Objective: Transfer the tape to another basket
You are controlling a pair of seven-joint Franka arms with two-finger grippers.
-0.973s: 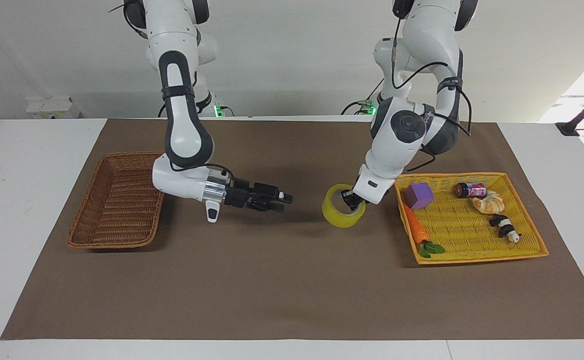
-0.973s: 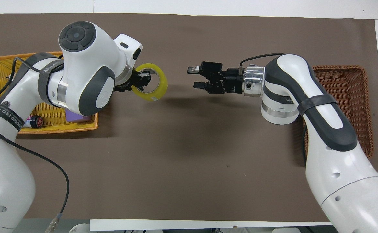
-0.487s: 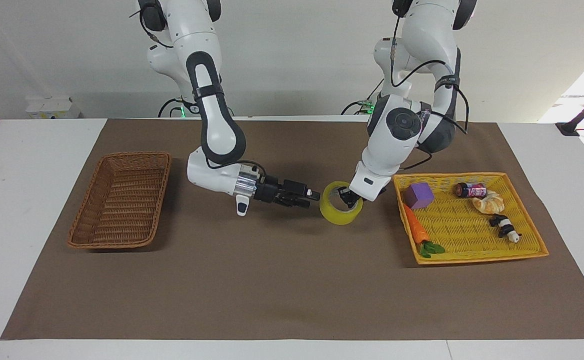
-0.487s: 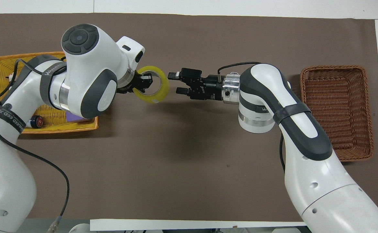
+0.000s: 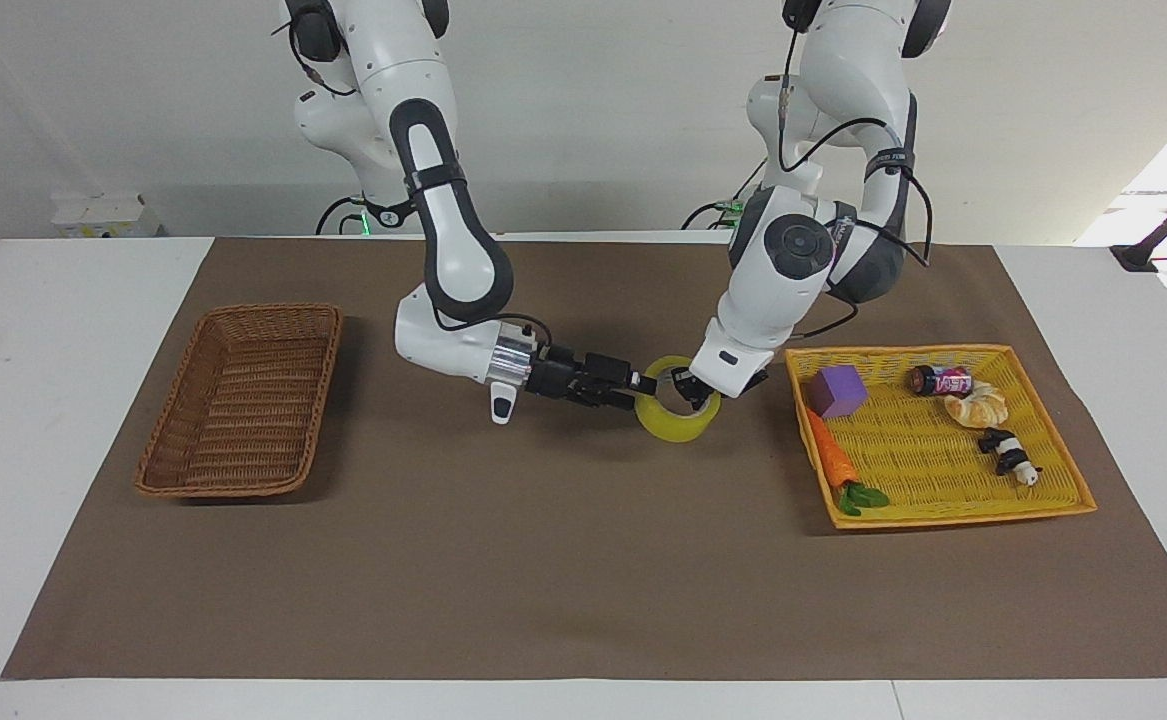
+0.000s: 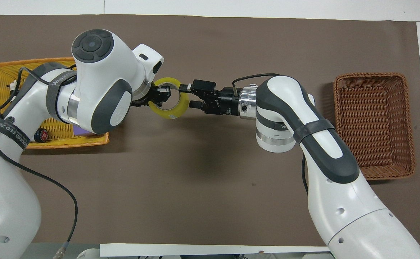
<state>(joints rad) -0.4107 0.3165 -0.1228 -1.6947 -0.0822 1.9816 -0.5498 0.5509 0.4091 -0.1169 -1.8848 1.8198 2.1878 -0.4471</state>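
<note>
Yellow tape (image 5: 676, 410) hangs above the brown mat (image 5: 583, 560) near the table's middle, beside the yellow tray (image 5: 943, 510) at the left arm's end. In the facing view the left pincer (image 5: 691, 392) is clamped on the roll's wall, one finger inside the ring. The right pincer (image 5: 635, 388), fingers apart, reaches the roll's rim; whether it touches is hard to tell. The wicker basket (image 5: 233, 480) sits at the right arm's end.

From overhead, the left pincer (image 6: 160, 96) grips the tape (image 6: 170, 112), and the right pincer's (image 6: 187, 96) fingers straddle its rim, well apart from the basket (image 6: 375, 79).
</note>
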